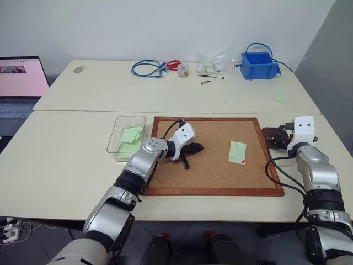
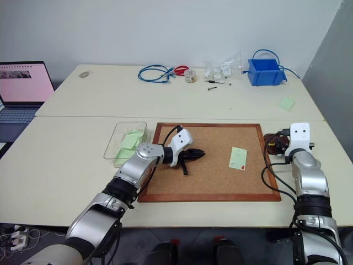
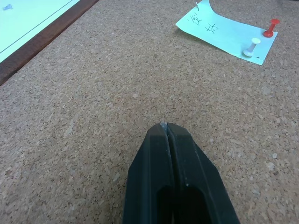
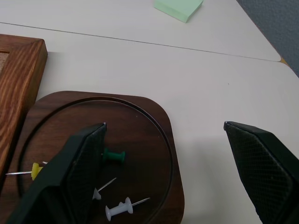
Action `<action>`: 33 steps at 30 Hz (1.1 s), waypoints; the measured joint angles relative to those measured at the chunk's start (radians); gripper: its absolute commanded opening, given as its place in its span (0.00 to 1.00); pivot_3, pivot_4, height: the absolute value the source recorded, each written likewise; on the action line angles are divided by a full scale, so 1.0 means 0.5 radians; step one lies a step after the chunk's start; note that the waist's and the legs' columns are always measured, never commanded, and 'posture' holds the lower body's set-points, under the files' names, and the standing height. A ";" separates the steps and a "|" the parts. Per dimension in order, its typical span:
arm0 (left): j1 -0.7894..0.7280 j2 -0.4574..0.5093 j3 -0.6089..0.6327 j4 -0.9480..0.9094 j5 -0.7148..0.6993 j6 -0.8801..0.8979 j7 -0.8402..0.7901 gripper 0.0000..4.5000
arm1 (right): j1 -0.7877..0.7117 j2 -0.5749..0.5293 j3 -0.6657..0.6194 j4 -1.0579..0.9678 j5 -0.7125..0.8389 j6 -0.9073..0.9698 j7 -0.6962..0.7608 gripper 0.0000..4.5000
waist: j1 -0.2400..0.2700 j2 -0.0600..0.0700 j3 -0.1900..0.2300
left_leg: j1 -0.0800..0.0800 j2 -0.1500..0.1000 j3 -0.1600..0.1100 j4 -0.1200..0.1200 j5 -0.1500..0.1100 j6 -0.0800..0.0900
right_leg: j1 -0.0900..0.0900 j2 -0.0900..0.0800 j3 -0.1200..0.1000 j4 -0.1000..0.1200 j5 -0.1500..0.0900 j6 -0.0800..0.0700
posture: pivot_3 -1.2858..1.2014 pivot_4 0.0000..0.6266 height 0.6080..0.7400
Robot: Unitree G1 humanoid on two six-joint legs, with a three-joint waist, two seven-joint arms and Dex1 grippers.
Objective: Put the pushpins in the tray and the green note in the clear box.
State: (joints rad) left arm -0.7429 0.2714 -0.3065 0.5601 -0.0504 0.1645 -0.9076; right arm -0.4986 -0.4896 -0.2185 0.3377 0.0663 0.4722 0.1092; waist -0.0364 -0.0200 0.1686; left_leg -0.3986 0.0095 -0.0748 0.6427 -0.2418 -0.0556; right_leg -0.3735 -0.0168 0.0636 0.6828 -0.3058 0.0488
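The green note (image 1: 237, 152) lies on the corkboard (image 1: 209, 171), pinned at its lower corner by a red pushpin (image 3: 270, 29) and a white pin (image 3: 251, 47). My left gripper (image 1: 193, 149) is shut and empty, resting low over the cork left of the note. The green pushpin (image 4: 113, 156) lies in the dark brown tray (image 4: 140, 126), right of the board. My right gripper (image 4: 165, 125) hangs open over the tray's outer edge, one finger above the dish and the other above the table. The clear box (image 1: 119, 144), left of the board, holds pale green slips.
White pins (image 4: 119, 208) and a yellow pin (image 4: 36, 170) also lie in the tray. A green sticky pad (image 1: 282, 97) sits beyond it. At the table's far side are a blue bin (image 1: 259, 65), a blue cable (image 1: 148, 68) and small clutter. A laptop (image 1: 19, 83) stands at the left.
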 measured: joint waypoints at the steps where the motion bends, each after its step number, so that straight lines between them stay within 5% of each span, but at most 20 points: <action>1: 0.000 0.000 0.000 0.000 0.000 0.000 0.000 0.00 | 0.001 -0.007 0.013 -0.010 -0.014 -0.016 0.001 0.95 | 0.000 0.000 0.000 | 0.000 0.000 0.000 0.000 0.000 0.000 | 0.000 0.000 0.000 0.000 0.000 0.000 | 0.52 0.24 1.00; 21: -0.003 -0.003 0.001 0.017 0.001 -0.027 0.004 0.00 | 0.044 0.079 -0.164 -0.373 0.231 0.177 0.073 0.95 | 0.001 0.001 0.000 | 0.000 0.000 -0.001 -0.001 0.000 0.000 | 0.000 0.000 0.000 0.000 0.000 0.000 | 0.52 0.24 1.00; 33: -0.001 0.017 0.010 0.018 0.013 -0.028 0.000 0.00 | 0.808 -0.281 0.118 -1.619 0.754 0.458 0.975 0.95 | -0.006 0.005 0.000 | 0.000 0.001 -0.003 -0.001 0.000 0.000 | 0.002 0.002 -0.002 -0.003 -0.001 0.001 | 0.52 0.24 1.00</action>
State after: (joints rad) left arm -0.7436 0.2799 -0.3016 0.5691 -0.0440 0.1507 -0.9078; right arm -0.0945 -0.6299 -0.1593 -0.4720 0.4433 0.7014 0.5968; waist -0.0395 -0.0176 0.1685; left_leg -0.3986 0.0098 -0.0763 0.6422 -0.2420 -0.0554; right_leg -0.3723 -0.0158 0.0626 0.6812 -0.3061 0.0494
